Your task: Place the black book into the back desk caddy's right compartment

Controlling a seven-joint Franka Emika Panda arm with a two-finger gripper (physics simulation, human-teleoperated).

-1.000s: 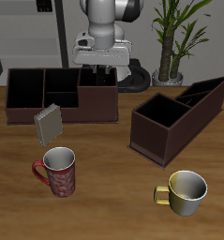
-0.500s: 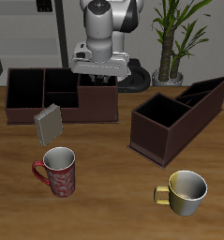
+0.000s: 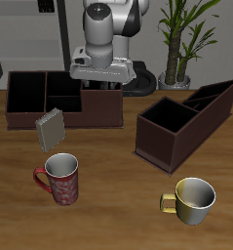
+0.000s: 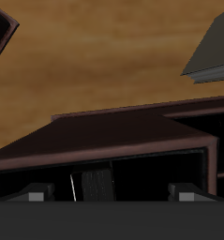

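Note:
The back desk caddy (image 3: 89, 115) is a long low dark brown box at the back of the table. My gripper (image 3: 97, 78) hangs just above the inner edge of its right compartment (image 3: 105, 97). In the wrist view the caddy's wall (image 4: 113, 141) is close below. The black book (image 4: 97, 184) stands inside the compartment (image 4: 156, 173), with a pale page edge showing. My gripper (image 4: 109, 195) is open, and its grey fingertips (image 4: 34, 195) stand wide apart, clear of the book. In the exterior view the book is hidden.
A grey book (image 3: 50, 128) stands on the table in front of the caddy and also shows in the wrist view (image 4: 212, 47). A second dark brown caddy with a slanted end (image 3: 181, 122) stands beside it. A red mug (image 3: 59, 179) and a yellow mug (image 3: 192, 198) stand near the front edge. A potted plant (image 3: 176, 44) is at the back.
My gripper has lowered slightly, still over the right compartment. The black book has gone down into the compartment. Nothing else has moved.

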